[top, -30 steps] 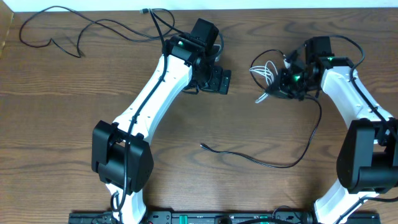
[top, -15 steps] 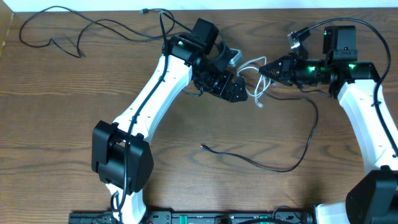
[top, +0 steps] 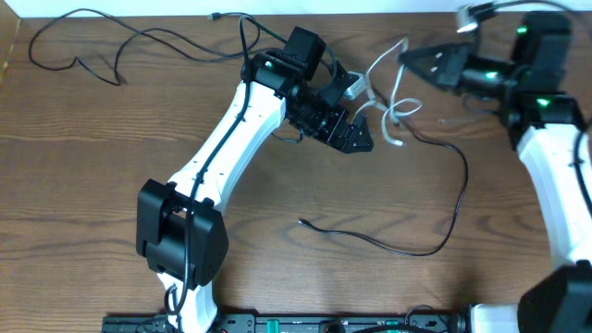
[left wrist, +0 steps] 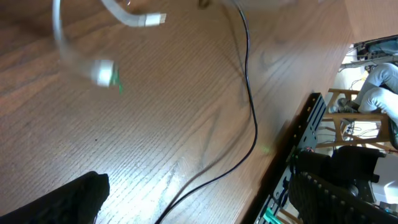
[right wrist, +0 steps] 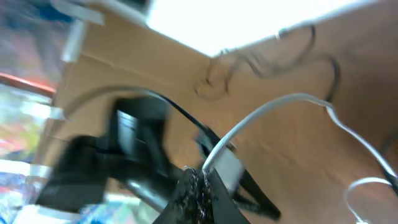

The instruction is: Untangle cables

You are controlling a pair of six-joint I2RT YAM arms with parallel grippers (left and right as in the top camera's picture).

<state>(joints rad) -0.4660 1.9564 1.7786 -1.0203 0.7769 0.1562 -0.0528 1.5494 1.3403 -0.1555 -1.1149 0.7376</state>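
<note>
Right pincer [top: 405, 57] has swung up and away toward the far table edge over the last second, dragging the thin white cable [right wrist: 267, 107] out of the bunch it sat in. It's clamped shut on that cable: in the wrist view the white cord comes straight out from between the pressed fingertips. The rest hangs in loose loops below and to the side of the tip, one plug end dangling free.

Left pincer [left wrist: 200, 180] has come in from its earlier spot and now sits just beside those loops. Its jaws are spread wide and hold nothing. From its own camera the white plugs are ahead of and above the jaws, not between them.

Long thin black cable [left wrist: 253, 118] lies on the brown wood-grain tabletop [top: 92, 185]. One end is near the white loops, just ahead of the left pincer; the rest curves off below both pincers. We can't tell whether it's caught in the white loops. Second thin black cable [top: 143, 33] lies well apart, behind the left arm.

Step as we read it: pulling white free of black, roughly mid-task. Next move probably calls for the left pincer to pin or take the black cable near the crossing while the right pulls white clear. Watch that black doesn't get dragged along.
</note>
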